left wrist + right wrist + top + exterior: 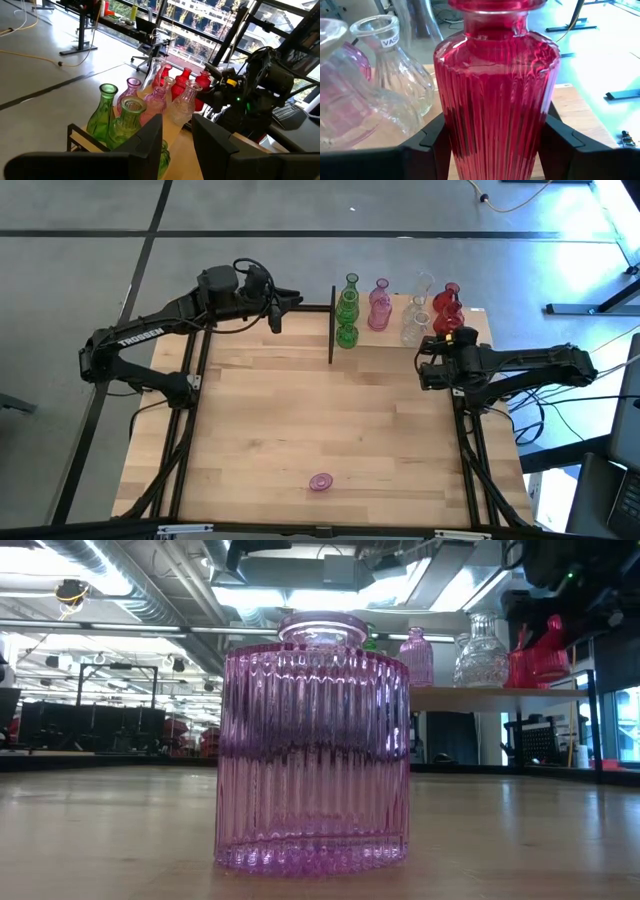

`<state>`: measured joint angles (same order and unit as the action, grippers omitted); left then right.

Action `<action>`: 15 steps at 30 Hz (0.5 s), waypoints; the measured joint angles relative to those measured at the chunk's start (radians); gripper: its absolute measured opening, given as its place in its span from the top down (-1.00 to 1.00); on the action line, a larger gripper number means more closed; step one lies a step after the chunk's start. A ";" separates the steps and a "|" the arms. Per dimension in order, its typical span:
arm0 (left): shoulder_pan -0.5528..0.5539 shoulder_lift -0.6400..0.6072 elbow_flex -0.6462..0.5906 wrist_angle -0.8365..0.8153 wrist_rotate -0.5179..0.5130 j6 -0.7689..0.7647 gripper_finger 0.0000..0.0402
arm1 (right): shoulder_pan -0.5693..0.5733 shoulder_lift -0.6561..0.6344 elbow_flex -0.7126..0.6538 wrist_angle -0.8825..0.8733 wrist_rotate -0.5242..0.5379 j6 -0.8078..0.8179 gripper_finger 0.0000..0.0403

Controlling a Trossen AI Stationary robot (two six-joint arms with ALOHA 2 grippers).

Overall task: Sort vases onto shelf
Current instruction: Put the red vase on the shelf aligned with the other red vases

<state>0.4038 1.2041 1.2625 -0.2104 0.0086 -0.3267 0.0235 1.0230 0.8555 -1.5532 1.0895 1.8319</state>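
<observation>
Ribbed red glass vase (495, 100), narrow-necked, is clasped between the right tool's (492, 142) fingers; rounded clear vases (402, 70) are seen beside it. The left tool (177, 145) is held parted, empty.

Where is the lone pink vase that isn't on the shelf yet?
In the high view the pink vase stands alone near the table's front edge, about midway across, far from the shelf and both grippers.

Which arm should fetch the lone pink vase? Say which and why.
Left, probably. The right gripper is closed around a red vase at the shelf, so it is occupied. The left gripper holds nothing. The pink vase stands far from both.
</observation>
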 joint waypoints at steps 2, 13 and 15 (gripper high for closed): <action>0.000 0.000 0.000 0.000 0.000 0.006 0.51 | 0.000 0.014 0.000 -0.014 0.006 0.023 0.01; 0.000 0.000 0.000 0.000 -0.002 0.024 0.51 | 0.003 0.019 -0.059 -0.018 -0.009 0.103 0.01; 0.000 0.000 0.000 0.000 -0.012 0.024 0.51 | 0.003 0.019 -0.056 -0.015 -0.006 0.103 0.01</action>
<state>0.4038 1.2041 1.2625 -0.2105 -0.0036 -0.3031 0.0261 1.0424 0.7996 -1.5682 1.0836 1.9347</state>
